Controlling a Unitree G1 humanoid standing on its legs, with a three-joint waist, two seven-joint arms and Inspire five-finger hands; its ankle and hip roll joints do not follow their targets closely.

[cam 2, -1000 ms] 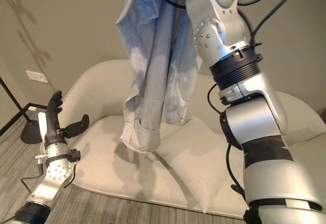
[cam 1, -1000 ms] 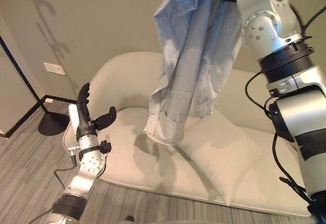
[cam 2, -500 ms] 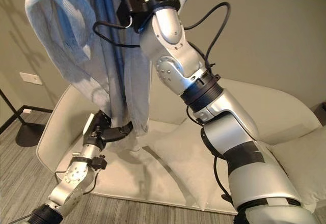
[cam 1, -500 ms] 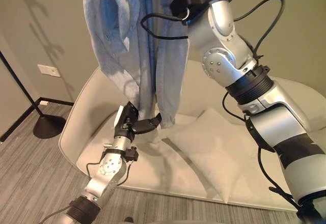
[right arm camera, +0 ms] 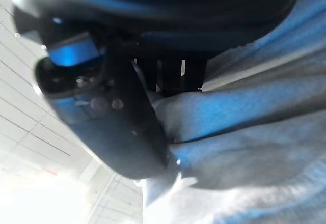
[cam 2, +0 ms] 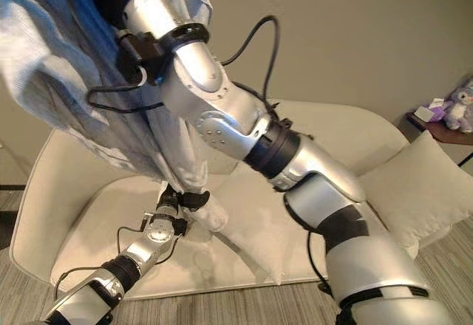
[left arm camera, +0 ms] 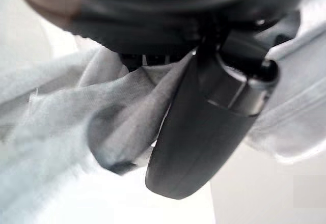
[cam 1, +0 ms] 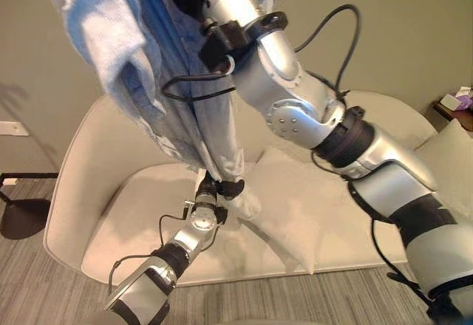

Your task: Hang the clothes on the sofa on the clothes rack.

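A pale blue shirt (cam 1: pixel 148 81) hangs clear of the cream sofa (cam 1: pixel 81 185), held by the robot's right hand alone. The right hand (right arm camera: pixel 117 132) is raised high, its thumb and fingers clamped on a bunch of the fabric near the top of the garment, as the right wrist view shows, so the cloth drops in long folds beside the silver arm. The left hand (cam 1: pixel 218 189) sits low, just above the seat cushion, with its thumb and fingers still open at the shirt's lower end; the left wrist view shows grey-blue cloth gathered under the dark thumb. Holding the top and reaching for the lower end this way appears meant to keep the shirt spread and off the upholstery while it is carried. A loose cushion (cam 1: pixel 295 207) lies on the seat beside the low hand, and a second cushion (cam 2: pixel 414 185) leans at the sofa's far end. Open striped floor (cam 1: pixel 44 295) runs in front of the sofa, and a dark round base (cam 1: pixel 22 218) of a stand sits by the wall at the robot's left, well apart from the shirt. A small side table (cam 2: pixel 436 122) with toys stands past the sofa's right end.
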